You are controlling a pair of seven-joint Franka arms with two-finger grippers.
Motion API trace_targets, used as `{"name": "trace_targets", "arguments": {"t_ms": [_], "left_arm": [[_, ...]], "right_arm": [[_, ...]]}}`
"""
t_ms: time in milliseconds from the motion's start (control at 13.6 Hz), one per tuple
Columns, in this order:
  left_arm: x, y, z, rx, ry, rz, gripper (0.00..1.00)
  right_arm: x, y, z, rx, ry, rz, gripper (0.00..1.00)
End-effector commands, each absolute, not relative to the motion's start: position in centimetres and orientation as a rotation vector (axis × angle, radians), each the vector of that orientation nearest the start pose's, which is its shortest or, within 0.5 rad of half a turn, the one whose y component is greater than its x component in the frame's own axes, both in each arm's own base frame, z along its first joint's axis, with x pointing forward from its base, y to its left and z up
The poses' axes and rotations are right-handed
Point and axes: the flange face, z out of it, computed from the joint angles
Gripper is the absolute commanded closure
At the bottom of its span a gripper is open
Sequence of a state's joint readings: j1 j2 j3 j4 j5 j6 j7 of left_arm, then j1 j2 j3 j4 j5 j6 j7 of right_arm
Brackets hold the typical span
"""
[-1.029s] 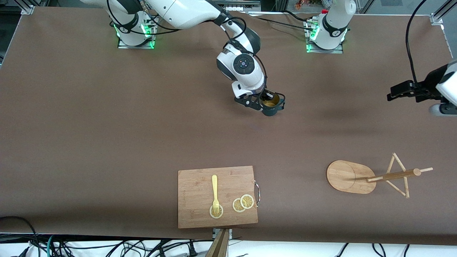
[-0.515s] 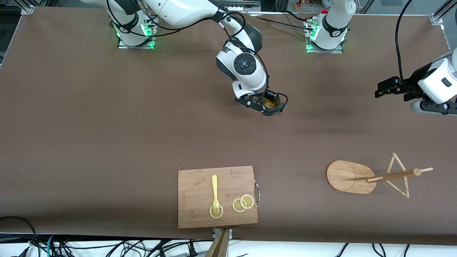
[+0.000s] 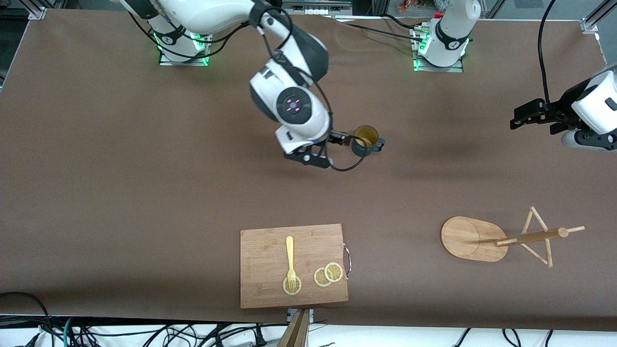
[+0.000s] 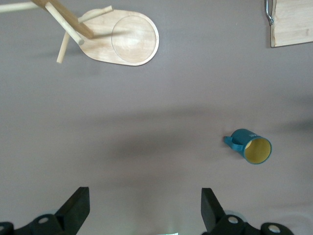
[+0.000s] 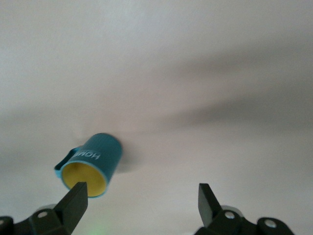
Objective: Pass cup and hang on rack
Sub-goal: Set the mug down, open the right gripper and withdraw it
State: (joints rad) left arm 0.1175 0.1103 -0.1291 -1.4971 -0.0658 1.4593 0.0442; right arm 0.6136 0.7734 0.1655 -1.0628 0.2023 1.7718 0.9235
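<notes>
The dark teal cup (image 3: 365, 140) with a yellowish inside stands upright on the table's middle, free of both grippers, its handle toward the left arm's end. It also shows in the right wrist view (image 5: 93, 164) and the left wrist view (image 4: 252, 147). My right gripper (image 3: 331, 150) is open and empty just beside the cup, toward the right arm's end; its jaws stand wide apart (image 5: 142, 200). My left gripper (image 3: 518, 117) is open and empty (image 4: 145, 208), up over the left arm's end. The bamboo rack (image 3: 470, 238) stands nearer the front camera, and shows in the left wrist view (image 4: 122, 36).
A rectangular bamboo cutting board (image 3: 262, 246) lies near the front edge, with a yellow fork (image 3: 290, 258) and lemon slices (image 3: 328, 273) on it. Its corner shows in the left wrist view (image 4: 293, 22). Cables hang by the left arm.
My right gripper has let go of the cup and drawn back toward the right arm's end. The cup stays on the table. My left gripper has shifted slightly inward.
</notes>
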Motion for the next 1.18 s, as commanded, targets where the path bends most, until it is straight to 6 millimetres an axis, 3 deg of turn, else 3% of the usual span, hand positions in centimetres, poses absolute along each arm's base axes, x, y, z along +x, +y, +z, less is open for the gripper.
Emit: {"name": "trace_targets", "arguments": {"t_ms": [0,147,368,515,662,809,882,1029,1103], "left_arm": [[57.4,-0.2,59.1,-3.168,0.099,0.241,0.0],[57.4,-1.0,58.7,-3.157,0.13,0.262,0.0],[57.7,-3.8,57.8,-3.15,0.209,0.293,0.0],[58.9,-3.4,54.8,-3.151,0.202,0.373,0.0],[59.4,-2.7,53.4,-3.16,0.191,0.412,0.0],[58.4,-3.3,51.7,-3.145,0.208,0.504,0.0],[57.5,-4.2,51.8,-3.141,0.237,0.51,0.0],[56.7,-4.4,51.3,-3.139,0.348,0.512,0.0],[56.5,-4.0,50.5,-3.138,0.447,0.503,0.0]], "right_arm": [[57.7,45.9,41.0,-2.942,0.21,0.419,0.0],[59.2,42.1,43.1,-3.013,0.073,0.363,0.0],[61.1,36.4,46.5,-3.122,-0.064,0.271,0.0],[62.8,32.0,48.1,-3.125,-0.139,0.253,0.0],[64.1,27.6,49.5,-3.12,-0.223,0.245,0.0],[65.1,22.2,51.3,-3.137,-0.253,0.25,0.0],[65.5,19.9,51.7,-3.136,-0.301,0.27,0.0],[65.9,16.6,52.0,-3.136,-0.35,0.303,0.0],[65.7,15.3,53.7,-3.142,-0.334,0.264,0.0]]}}
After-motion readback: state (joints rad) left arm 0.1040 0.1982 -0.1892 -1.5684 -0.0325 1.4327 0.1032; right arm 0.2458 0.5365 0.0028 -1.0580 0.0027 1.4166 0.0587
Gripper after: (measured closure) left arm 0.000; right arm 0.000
